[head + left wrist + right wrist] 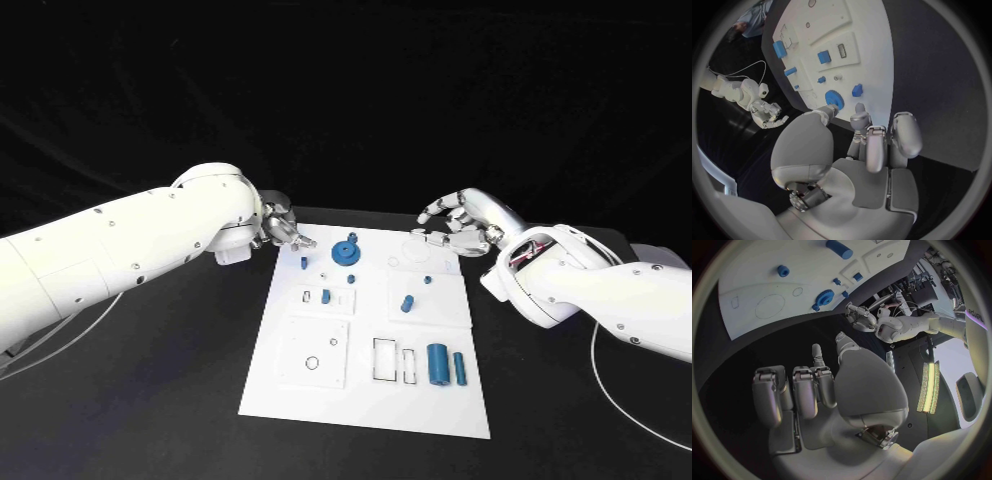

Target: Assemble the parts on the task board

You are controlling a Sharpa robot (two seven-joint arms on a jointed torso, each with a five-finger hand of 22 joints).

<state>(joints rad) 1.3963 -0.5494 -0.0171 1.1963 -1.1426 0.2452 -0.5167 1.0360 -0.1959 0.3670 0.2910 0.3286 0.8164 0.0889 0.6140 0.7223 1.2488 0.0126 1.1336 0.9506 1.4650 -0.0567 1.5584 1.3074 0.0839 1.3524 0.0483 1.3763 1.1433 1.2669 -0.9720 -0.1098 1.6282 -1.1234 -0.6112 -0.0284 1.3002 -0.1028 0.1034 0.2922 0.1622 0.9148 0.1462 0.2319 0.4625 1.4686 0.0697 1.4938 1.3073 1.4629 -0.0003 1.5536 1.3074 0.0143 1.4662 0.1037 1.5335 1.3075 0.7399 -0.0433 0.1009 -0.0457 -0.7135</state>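
Note:
The white task board (pixel 320 400) lies in the middle of the table. A blue gear (pixel 346 250) stands near its far edge, with several small blue parts (pixel 407 303) around it and two blue cylinders (pixel 437 365) near the front right. My left hand (pixel 283 230) hovers at the board's far left corner, empty, fingers loosely bent, thumb toward the gear (pixel 834 98). My right hand (pixel 456 228) hangs over the far right corner, fingers arched and apart, holding nothing. The wrist views show each hand, left (pixel 861 145) and right (pixel 817 390), above the board's edge.
Black table surrounds the board (pixel 861 45) on all sides. A white cable (pixel 635 400) loops on the table at the right, and another cable (pixel 65 335) lies at the left under my left arm. Empty outlined slots (pixel 389 360) mark the board's front half.

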